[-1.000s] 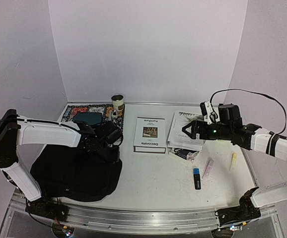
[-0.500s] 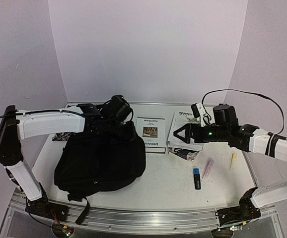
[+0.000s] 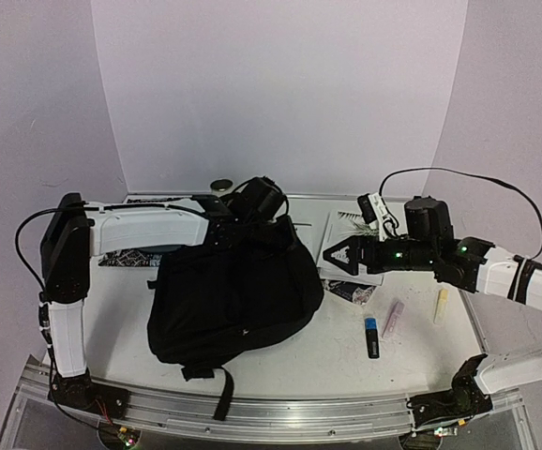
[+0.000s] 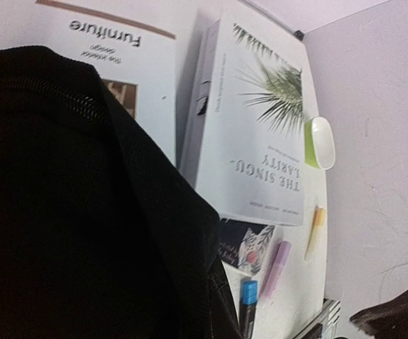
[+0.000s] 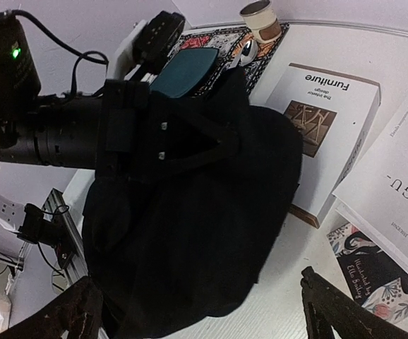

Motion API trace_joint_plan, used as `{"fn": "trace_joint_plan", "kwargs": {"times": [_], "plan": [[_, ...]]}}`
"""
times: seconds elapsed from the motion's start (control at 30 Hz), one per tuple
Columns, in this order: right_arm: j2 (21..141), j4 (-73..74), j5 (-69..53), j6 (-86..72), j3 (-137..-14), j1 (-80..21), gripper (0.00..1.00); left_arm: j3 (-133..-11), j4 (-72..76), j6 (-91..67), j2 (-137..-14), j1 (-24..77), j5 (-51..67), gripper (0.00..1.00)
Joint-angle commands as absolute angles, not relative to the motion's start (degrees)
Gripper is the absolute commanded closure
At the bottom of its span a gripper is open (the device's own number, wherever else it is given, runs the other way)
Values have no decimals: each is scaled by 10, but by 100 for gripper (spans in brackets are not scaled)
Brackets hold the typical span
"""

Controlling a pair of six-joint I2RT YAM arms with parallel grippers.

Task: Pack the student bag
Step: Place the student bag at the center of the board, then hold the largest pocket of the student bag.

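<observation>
The student bag (image 3: 233, 295) is a large floppy black backpack lying mid-table, one strap hanging over the front rail. My left gripper (image 3: 263, 214) is shut on the fabric at the bag's top far edge; the right wrist view shows it (image 5: 190, 145) clamped there. In the left wrist view the bag (image 4: 70, 212) fills the left side and hides the fingers. My right gripper (image 3: 339, 255) is open and empty just right of the bag, pointing at it; its spread fingers (image 5: 84, 311) frame the bag (image 5: 190, 226).
A white "Furniture" book (image 5: 331, 116) lies partly under the bag. A palm-cover book (image 3: 351, 242), a dark booklet (image 3: 351, 292), a blue-capped marker (image 3: 371, 336), a pink highlighter (image 3: 393, 319) and a yellow one (image 3: 442, 305) lie right. A teal plate (image 5: 186, 70) and a can (image 3: 220, 186) sit behind.
My left gripper has dragged the bag from the left side rightward to mid-table, over the Furniture book. The right gripper has edged left toward the bag.
</observation>
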State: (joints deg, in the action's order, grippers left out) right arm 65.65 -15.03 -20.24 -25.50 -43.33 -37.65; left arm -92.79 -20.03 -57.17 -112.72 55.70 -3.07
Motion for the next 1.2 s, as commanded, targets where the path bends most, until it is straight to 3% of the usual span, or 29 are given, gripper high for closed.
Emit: {"fn": "trace_joint_plan", "kwargs": {"times": [0.0, 0.17, 0.37, 0.57, 0.93, 1.17], "plan": [[653, -146, -199, -250, -434, -382, 2, -1030, -114, -549, -1167, 562, -33, 99], [656, -130, -192, -240, -443, -389, 2, -1063, -116, -503, -1181, 562, -50, 74], [650, -79, -184, -217, -463, -393, 2, -965, -125, -469, -1086, 562, -108, 47], [639, -24, -194, -199, -471, -399, 2, -835, -196, -475, -987, 562, -129, 31], [722, 29, -183, -297, -531, -478, 5, -685, -251, -489, -918, 578, -54, 27], [769, 59, -161, -382, -562, -533, 22, -637, -254, -407, -862, 608, -61, 26]]}}
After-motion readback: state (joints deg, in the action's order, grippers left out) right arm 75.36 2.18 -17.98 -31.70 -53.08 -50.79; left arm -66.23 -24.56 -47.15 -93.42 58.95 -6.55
